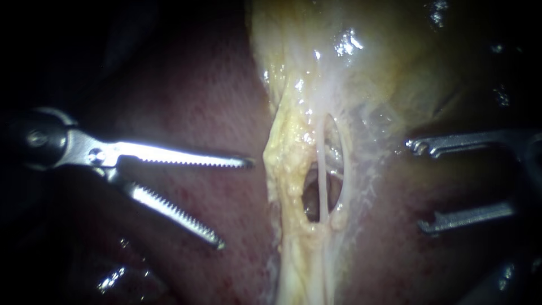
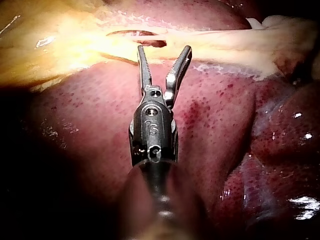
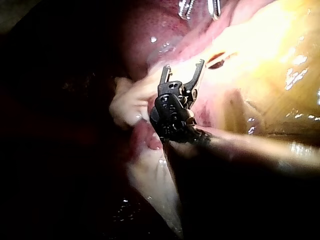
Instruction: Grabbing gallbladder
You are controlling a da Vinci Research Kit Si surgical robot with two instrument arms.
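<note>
The pale yellow gallbladder hangs from the top centre and narrows into a fatty stalk with an opening, where a thin whitish tube runs. My left instrument has toothed jaws standing wide open over the liver, just left of the stalk and apart from it. My right instrument is open too, on the stalk's right, holding nothing. In the left wrist view the left instrument has its open jaws pointing at the yellow stalk. In the right wrist view the right instrument is open beside the gallbladder.
Dark red liver lies under and around both instruments. Wet folds of tissue glisten at the lower left. In the right wrist view the tips of the left instrument show beyond the stalk.
</note>
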